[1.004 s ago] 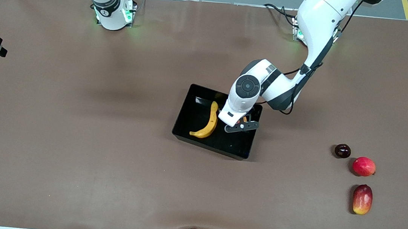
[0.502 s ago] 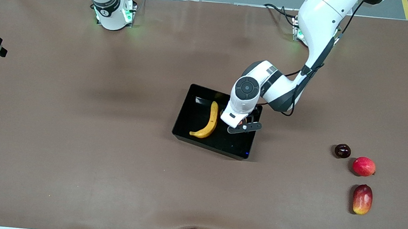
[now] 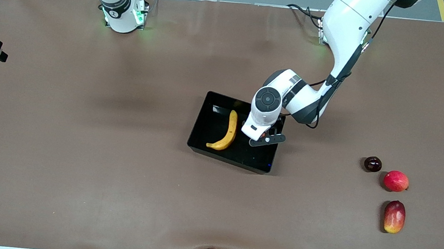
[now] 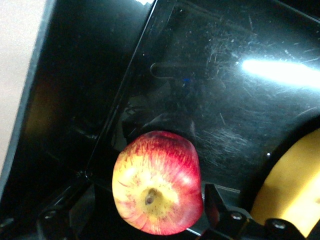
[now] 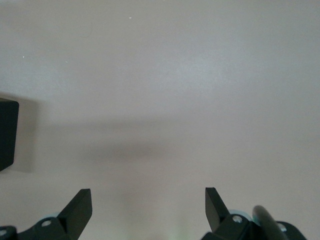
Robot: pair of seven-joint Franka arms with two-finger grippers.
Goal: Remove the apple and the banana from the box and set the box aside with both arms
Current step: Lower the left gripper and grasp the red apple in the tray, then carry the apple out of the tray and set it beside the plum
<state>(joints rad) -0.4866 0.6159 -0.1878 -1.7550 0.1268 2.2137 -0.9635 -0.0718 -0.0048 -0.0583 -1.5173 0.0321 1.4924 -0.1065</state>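
Note:
The black box [image 3: 227, 161] sits mid-table with the yellow banana [image 3: 225, 132] lying in it. My left gripper [image 3: 265, 139] hangs over the box's end toward the left arm. In the left wrist view the red apple [image 4: 157, 190], its yellow patch facing the camera, rests on the box floor [image 4: 225, 100] between the spread fingers of the left gripper [image 4: 146, 189]. One finger shows a gap to the apple; the banana [image 4: 292, 195] lies beside it. My right gripper [image 5: 148, 196] is open over bare table, with a corner of the box [image 5: 7, 132] in its view.
Toward the left arm's end of the table lie a dark maroon round fruit [image 3: 372, 164], a round red fruit [image 3: 396, 180] and an oblong red-yellow mango [image 3: 394, 217]. The right arm's base [image 3: 121, 13] stands at the table's top edge.
The left hand has shifted a little toward the left arm's end of the box. The banana and the box have stayed put.

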